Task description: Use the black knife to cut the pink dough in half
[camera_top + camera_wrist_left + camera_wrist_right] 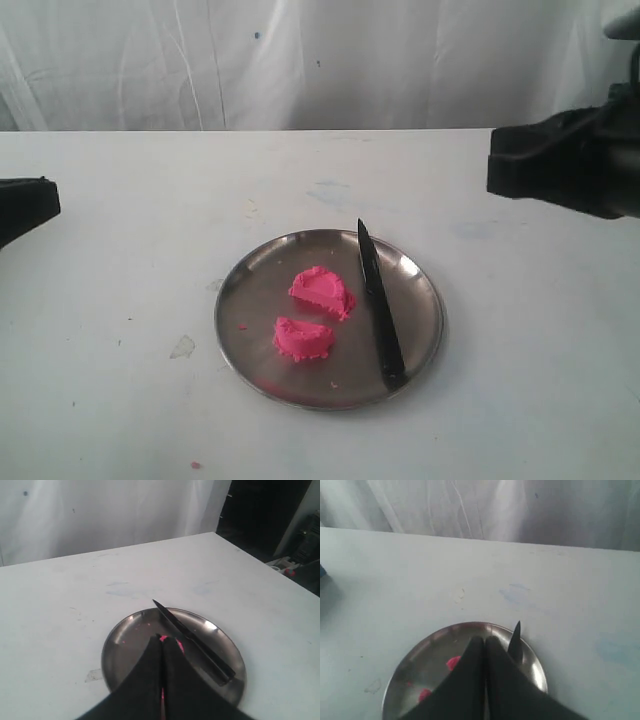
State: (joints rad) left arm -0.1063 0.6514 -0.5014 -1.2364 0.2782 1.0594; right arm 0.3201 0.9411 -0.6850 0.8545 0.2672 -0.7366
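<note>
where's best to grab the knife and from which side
I'd take the knife by its handle, the blunt end opposite the tip. Come from above on the right, jaws across it: it lies low on the plate, dough to its left.

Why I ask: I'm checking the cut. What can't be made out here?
Left wrist view: the shut left hand hides most of the two bright pink dough halves on the round steel plate.
Right wrist view: the shut right hand covers the handle of the slim black knife.
Exterior view: frame edges cut off left arm and right arm.
</note>
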